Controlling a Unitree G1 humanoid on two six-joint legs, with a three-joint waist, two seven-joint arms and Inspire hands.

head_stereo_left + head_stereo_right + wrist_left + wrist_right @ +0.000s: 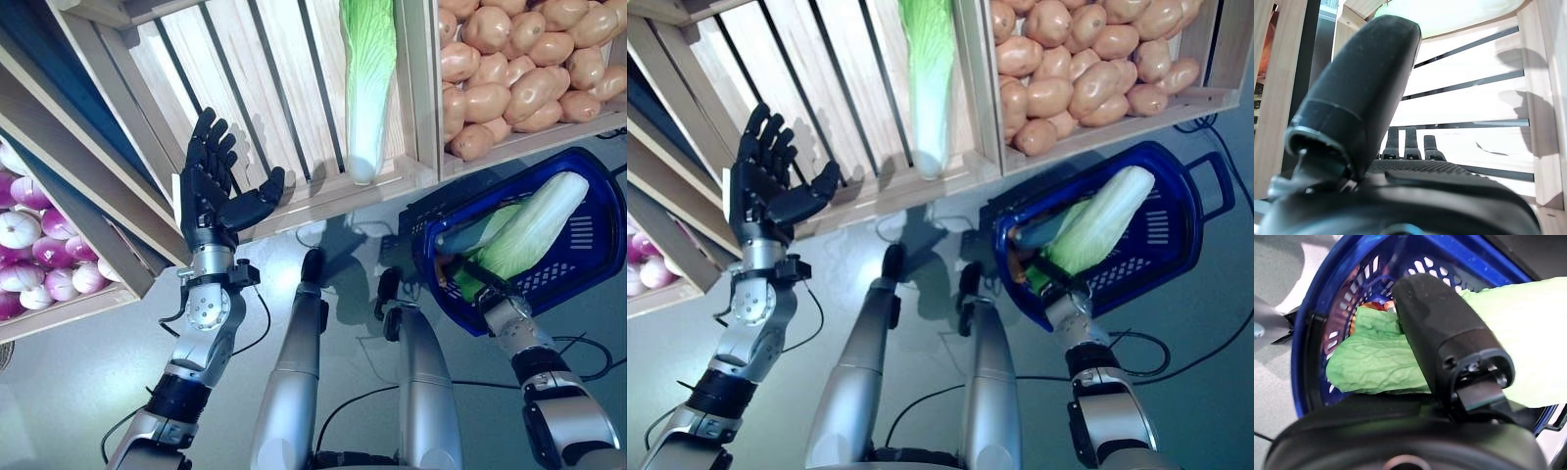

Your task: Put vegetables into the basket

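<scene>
Over on the left, a wooden bin holds purple and white onions (34, 259). Next to it the left hand (211, 191) is raised with its fingers spread straight and thumb out, holding nothing, in front of a slatted wooden crate (265, 108). One napa cabbage (367, 78) lies in that crate, against its right wall. Further right, another crate is heaped with potatoes (519, 69). Below it sits the blue basket (578, 264), tilted, with a second cabbage (534, 230) lying in it. The right hand (468, 276) reaches into the basket, its thumb lying across the leafy green end; whether its fingers clasp the cabbage I cannot tell.
</scene>
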